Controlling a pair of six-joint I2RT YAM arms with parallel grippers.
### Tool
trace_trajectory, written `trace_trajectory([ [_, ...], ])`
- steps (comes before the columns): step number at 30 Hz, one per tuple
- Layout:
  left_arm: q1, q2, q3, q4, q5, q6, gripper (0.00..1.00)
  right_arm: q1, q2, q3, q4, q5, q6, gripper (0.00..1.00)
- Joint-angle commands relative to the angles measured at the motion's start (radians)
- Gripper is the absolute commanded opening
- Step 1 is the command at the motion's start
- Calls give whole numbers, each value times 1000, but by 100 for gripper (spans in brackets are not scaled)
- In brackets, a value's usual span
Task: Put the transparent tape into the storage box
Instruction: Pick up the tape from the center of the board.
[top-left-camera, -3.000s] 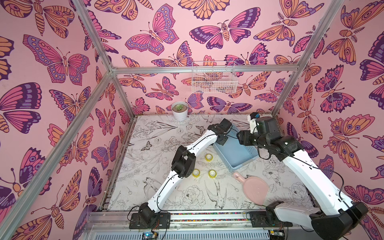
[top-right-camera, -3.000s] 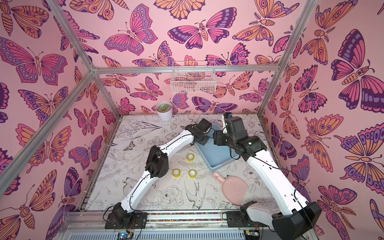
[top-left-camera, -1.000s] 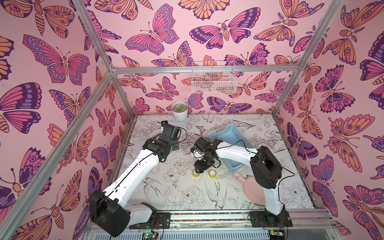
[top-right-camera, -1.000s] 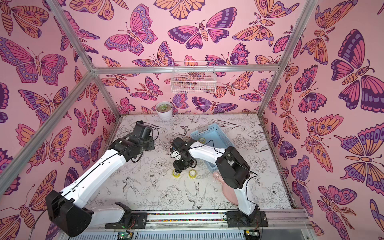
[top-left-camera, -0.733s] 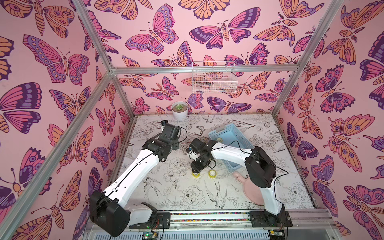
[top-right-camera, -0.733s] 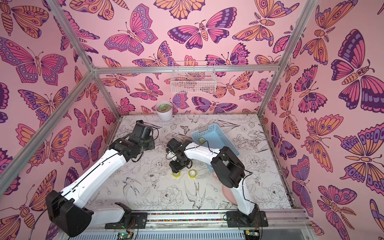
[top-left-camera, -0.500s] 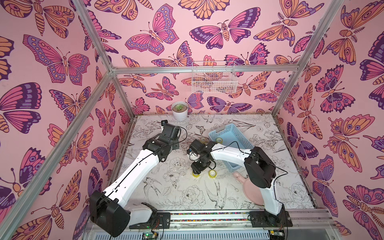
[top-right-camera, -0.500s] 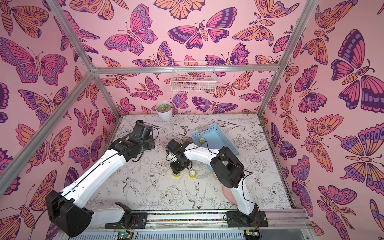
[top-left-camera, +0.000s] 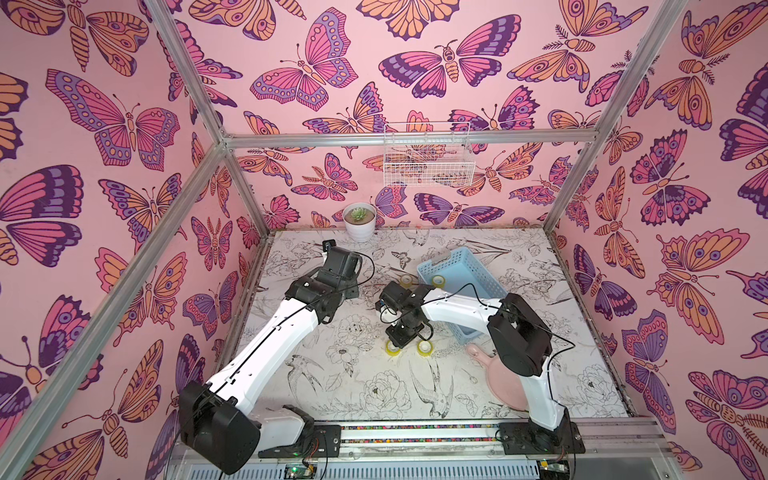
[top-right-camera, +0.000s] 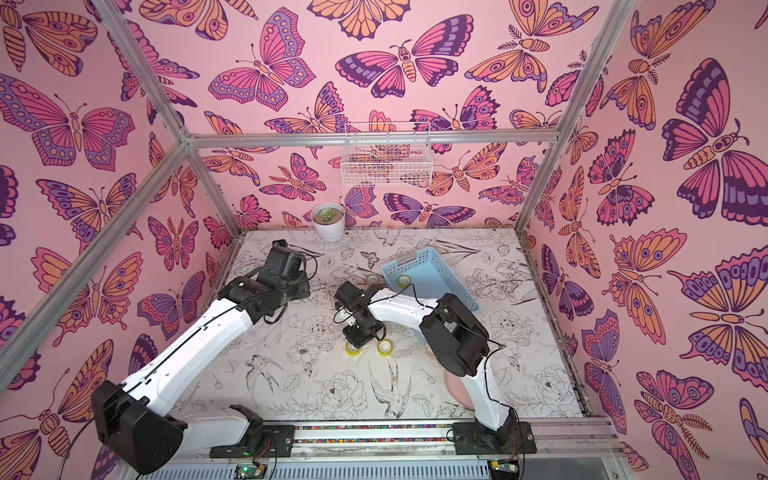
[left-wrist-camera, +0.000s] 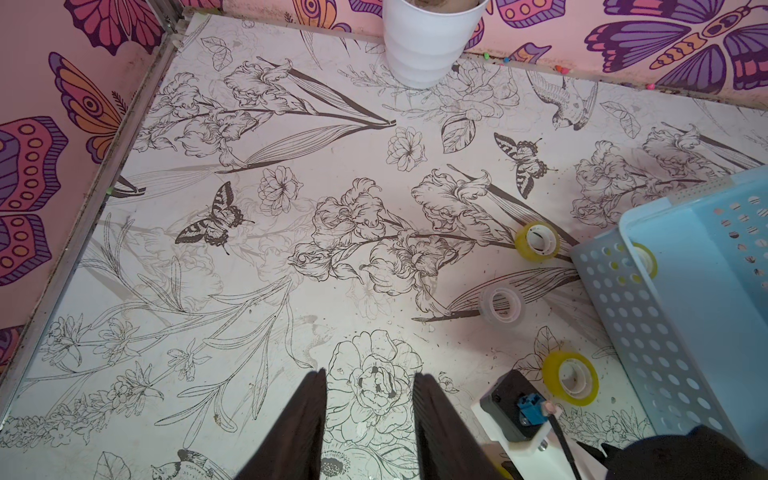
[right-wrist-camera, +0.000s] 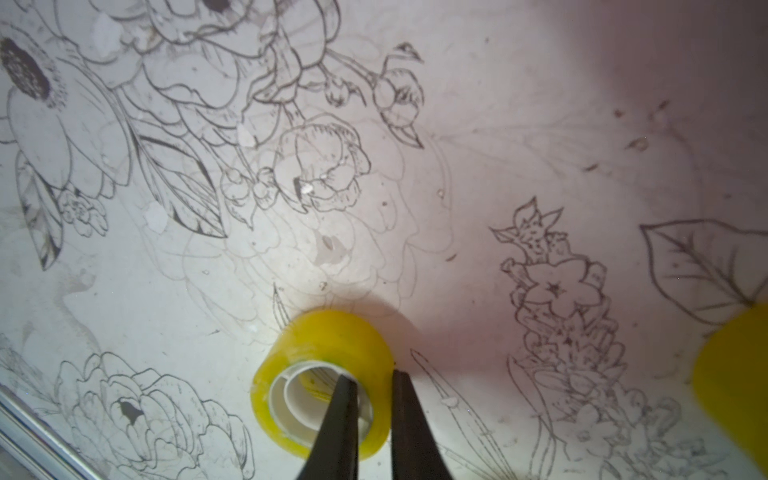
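a: tape count, near to far?
b: six. the right gripper, wrist tipped down, pinches the wall of a yellow transparent tape roll on the floral-print table; a second yellow roll sits beside it. behind: a clear tape roll, a third yellow roll, a fourth yellow roll, and a fifth yellow roll inside the one light blue perforated plastic storage box.
a: left gripper?
b: spread, empty, arm stretched back-left above the table.

A white pot holding a succulent is seen well ahead of the left fingers, against the back wall. A white wire basket is hung high above them. A pink handled board is laid well apart from the right fingers, on the floral table.
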Motion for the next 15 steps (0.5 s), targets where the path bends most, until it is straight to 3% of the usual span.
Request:
trace_trajectory([
  [1,7,-19,-20,26,-20,-1,41,4,-2,-17,-10,12,-1,0],
  [15,7,-93,-17,98,-75,61,41,1,-54,135,-140,96,-15,0],
])
